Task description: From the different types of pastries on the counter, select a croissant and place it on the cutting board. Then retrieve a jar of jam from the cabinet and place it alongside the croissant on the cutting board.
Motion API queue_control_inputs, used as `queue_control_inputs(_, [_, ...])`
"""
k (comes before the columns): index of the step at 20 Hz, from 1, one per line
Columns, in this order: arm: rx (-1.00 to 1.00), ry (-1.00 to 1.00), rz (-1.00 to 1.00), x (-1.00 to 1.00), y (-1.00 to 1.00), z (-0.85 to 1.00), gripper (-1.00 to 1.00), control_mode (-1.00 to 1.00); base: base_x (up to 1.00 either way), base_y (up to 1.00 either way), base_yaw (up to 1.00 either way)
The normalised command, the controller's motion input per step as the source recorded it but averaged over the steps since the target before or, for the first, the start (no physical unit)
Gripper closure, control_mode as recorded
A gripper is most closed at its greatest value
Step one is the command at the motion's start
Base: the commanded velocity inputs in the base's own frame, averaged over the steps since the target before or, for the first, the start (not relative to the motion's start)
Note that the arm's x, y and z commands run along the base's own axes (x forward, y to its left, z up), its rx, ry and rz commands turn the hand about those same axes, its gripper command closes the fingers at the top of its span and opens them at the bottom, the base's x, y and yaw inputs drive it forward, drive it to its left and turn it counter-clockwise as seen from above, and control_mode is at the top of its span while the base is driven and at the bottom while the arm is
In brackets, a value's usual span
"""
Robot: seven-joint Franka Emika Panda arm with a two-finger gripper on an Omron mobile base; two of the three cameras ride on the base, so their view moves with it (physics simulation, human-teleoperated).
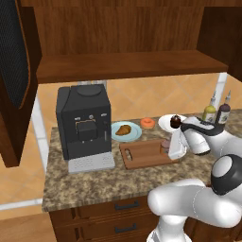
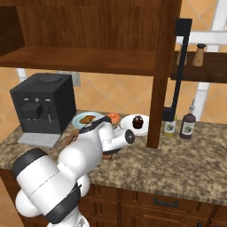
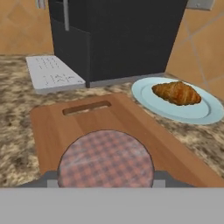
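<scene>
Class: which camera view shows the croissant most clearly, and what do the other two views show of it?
The hand view: the croissant is large, with ridges visible, on its blue plate. In the left base view it is a small brown lump; in the right base view the arm partly hides it.

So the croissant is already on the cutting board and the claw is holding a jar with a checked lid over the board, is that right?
Not quite. The croissant is not on the cutting board; in the hand view it lies on a light blue plate beside the board. The rest holds: the claw is holding a jar with a checked lid over the board.
</scene>
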Motion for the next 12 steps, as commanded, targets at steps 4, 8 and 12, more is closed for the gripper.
queue_control_inputs(4, [0.00,0.00,0.00,0.08,0.00,-0.01,1.00,-1.00,0.00,0.00,0.00])
queue_control_inputs(8, [0.00,0.06,0.01,0.15,0.00,-0.21,1.00,-1.00,0.00,0.00,0.00])
queue_control_inputs(12, [0.01,0.00,0.00,0.00,-0.01,-0.19,1.00,-1.00,0.00,0.00,0.00])
